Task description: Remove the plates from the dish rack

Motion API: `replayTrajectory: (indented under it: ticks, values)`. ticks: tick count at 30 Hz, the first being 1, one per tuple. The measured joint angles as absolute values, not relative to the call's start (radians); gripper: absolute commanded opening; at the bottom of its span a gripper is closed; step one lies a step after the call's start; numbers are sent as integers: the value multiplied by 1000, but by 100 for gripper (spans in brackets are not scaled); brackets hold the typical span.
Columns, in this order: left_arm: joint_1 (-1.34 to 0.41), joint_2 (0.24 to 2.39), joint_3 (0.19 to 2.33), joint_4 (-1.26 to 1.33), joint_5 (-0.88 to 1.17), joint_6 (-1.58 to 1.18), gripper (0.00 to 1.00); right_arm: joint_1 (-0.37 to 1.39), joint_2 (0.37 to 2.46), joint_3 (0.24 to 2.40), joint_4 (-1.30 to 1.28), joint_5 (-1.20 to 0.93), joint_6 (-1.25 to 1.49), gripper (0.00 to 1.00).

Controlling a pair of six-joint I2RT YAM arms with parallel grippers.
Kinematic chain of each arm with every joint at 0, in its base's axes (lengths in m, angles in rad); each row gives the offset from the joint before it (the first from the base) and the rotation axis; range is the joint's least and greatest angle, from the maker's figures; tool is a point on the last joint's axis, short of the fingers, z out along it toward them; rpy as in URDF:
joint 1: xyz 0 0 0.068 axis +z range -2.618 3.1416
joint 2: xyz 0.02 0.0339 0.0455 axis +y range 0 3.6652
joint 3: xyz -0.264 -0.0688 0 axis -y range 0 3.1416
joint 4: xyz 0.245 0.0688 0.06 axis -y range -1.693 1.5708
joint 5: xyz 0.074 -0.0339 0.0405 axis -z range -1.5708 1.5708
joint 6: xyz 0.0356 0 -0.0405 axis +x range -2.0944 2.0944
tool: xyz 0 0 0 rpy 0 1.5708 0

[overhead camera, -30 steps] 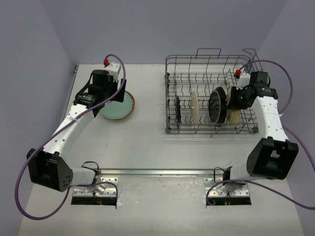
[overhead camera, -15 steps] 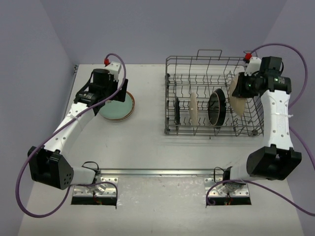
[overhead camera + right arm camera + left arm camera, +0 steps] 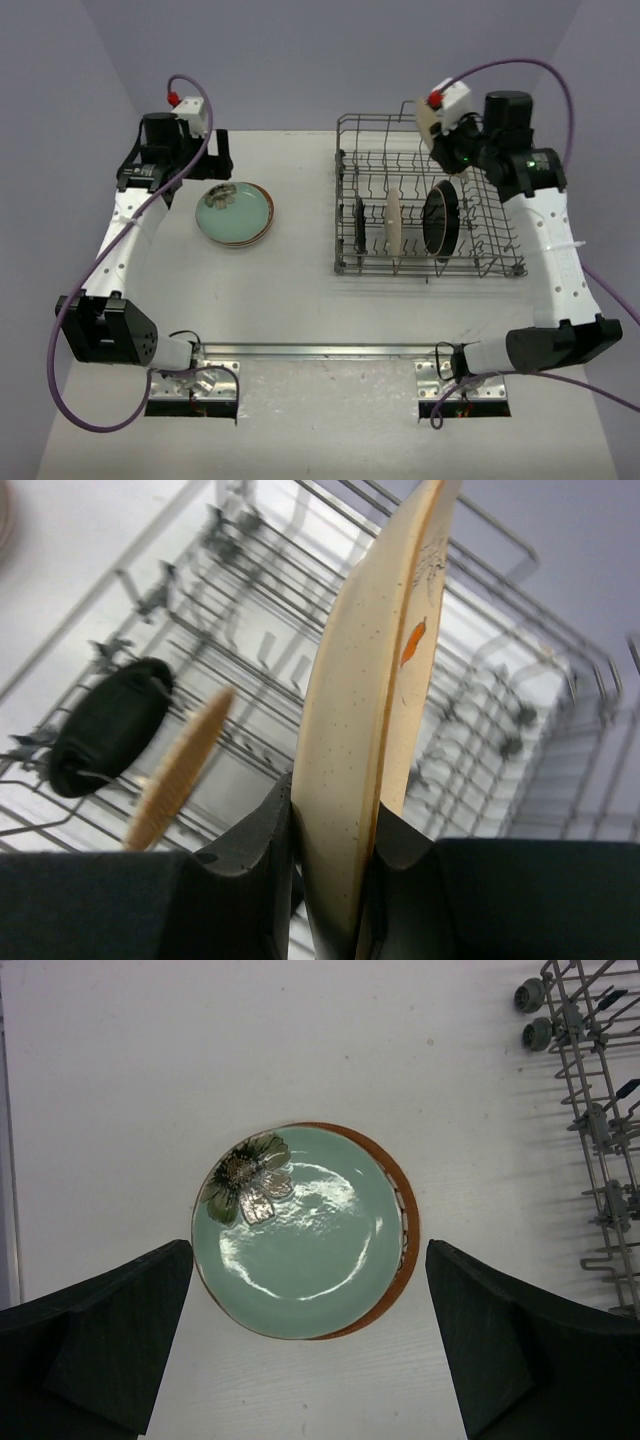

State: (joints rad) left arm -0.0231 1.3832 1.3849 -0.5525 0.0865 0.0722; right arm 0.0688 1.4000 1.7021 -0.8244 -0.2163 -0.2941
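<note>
Plates are spread over three places on the white counter (image 3: 300,295). Its right half is taken up by the dish rack (image 3: 430,267), a grey wire basket with upright tines.

Three plates are left standing on edge in the rack's front rows: a black plate (image 3: 442,215) on the right, a cream ribbed plate (image 3: 395,220) in the middle, and a smaller dark plate (image 3: 361,222) at the left end.

Above the rear part of the rack, a cream plate (image 3: 365,680) with a small orange motif is held edge-on and nearly upright, raised above the tines. Its lower rim is clamped by the right pincer (image 3: 335,820), whose jaws are closed down to the thickness of the plate, one finger pressed on each face.

On the left half of the counter, well apart from the rack, a pale green plate (image 3: 300,1240) with a flower at its edge is stacked flat on an orange-brown plate (image 3: 405,1220), of which only a crescent of rim is seen.

The left pincer (image 3: 308,1250) is spread as wide as it goes and nothing is gripped by it. In the wrist view the green plate is framed between the two dark fingers (image 3: 110,1330) and lies below them, untouched. From overhead the pincer is seen raised toward the rear left of the stack.
</note>
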Motion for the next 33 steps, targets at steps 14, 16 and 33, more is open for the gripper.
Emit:
replayTrajectory:
  ticks: [14, 16, 33]
  values:
    - [215, 1422, 1498, -706, 677, 50, 91, 915, 1240, 1008, -76, 72, -1102, 0]
    - [215, 1420, 1498, -738, 741, 74, 90, 959, 1239, 859, 66, 81, -1222, 0]
    - [-149, 1398, 1331, -856, 767, 213, 48, 1050, 1386, 613, 680, 133, -1591, 0]
